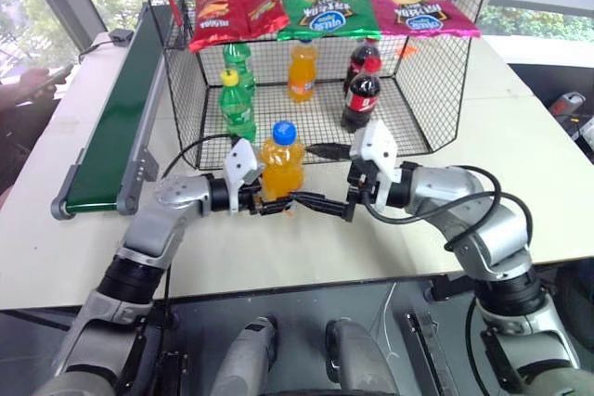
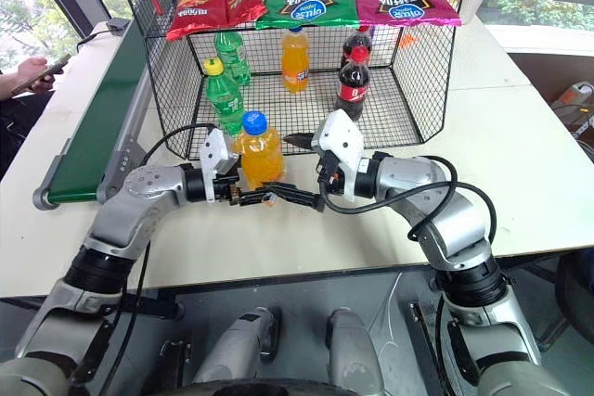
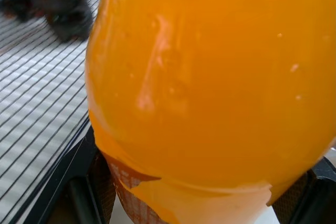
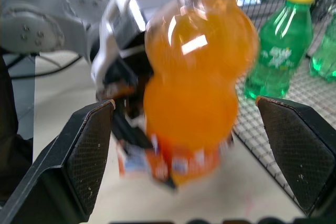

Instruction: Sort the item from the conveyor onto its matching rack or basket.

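Left eye view shows the left gripper (image 1: pixel 266 203) pinching the base of the blue-capped orange soda bottle (image 1: pixel 281 160) upright just before the black wire-mesh cage (image 1: pixel 419 90), while the right gripper (image 1: pixel 325 178) stands spread wide around it, probably for a handover.

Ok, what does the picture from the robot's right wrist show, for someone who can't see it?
An orange soda bottle with a blue cap stands upright, gripped low by the left gripper. The right gripper's open fingers flank it without touching. Behind are green bottles on the wire cage floor.
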Robot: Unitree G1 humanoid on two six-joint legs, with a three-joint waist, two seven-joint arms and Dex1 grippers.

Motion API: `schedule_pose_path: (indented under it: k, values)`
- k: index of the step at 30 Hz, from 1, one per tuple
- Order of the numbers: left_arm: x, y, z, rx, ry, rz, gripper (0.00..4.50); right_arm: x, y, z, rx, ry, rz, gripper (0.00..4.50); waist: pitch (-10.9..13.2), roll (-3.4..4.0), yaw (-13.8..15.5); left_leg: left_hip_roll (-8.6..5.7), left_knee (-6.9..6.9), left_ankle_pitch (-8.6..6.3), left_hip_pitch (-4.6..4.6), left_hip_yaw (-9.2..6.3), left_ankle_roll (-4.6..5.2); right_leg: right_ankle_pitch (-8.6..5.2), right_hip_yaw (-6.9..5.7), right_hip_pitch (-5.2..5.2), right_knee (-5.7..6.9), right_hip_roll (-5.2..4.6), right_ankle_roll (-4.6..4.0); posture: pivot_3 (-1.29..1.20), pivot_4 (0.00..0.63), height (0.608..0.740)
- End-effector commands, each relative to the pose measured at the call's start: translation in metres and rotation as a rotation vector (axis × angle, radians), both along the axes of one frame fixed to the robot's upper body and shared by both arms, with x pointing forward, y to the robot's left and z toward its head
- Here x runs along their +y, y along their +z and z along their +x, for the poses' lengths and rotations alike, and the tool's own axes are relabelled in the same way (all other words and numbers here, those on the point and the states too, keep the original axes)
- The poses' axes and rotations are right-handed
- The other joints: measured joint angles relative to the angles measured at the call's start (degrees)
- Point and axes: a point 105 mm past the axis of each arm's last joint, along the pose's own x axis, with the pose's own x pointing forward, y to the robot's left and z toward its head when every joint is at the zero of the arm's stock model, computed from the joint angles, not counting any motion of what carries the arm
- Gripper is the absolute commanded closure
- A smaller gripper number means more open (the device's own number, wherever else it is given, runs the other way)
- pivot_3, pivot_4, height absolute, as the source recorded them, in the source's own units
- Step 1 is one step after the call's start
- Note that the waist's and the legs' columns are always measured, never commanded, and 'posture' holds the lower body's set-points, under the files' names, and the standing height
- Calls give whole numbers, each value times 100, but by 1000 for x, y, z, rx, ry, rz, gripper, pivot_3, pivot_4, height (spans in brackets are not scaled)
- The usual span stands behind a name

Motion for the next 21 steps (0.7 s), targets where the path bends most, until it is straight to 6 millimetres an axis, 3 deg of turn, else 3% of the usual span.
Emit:
schedule_pose_path:
  k: [1,12,14,18,21]
  values:
    - [-7,16,0,-72,-31,-21,1449,5,10,-1,-45,17,16,0,0,0,-3,0,0,0,0,0,0,1,0,0,0,0,1,0,150,739]
    - [-17,16,-5,-69,-63,-30,1449,9,12,9,-53,-14,41,0,0,0,-4,0,3,0,1,0,0,2,-1,-1,8,3,3,0,150,739]
    - [-17,16,-5,-67,-64,-32,1449,9,11,10,-51,-19,48,536,0,0,-4,0,4,0,1,0,0,2,0,-1,9,3,3,0,150,739]
    - [-18,16,-6,-63,-63,-35,1449,8,10,12,-49,-24,55,2087,0,0,-8,0,5,1,1,0,0,2,0,-1,11,3,3,0,150,739]
    - [-18,16,-5,-62,-61,-35,1449,9,10,12,-49,-21,58,2100,0,0,-7,0,5,1,2,0,0,2,-1,-1,11,3,4,0,150,739]
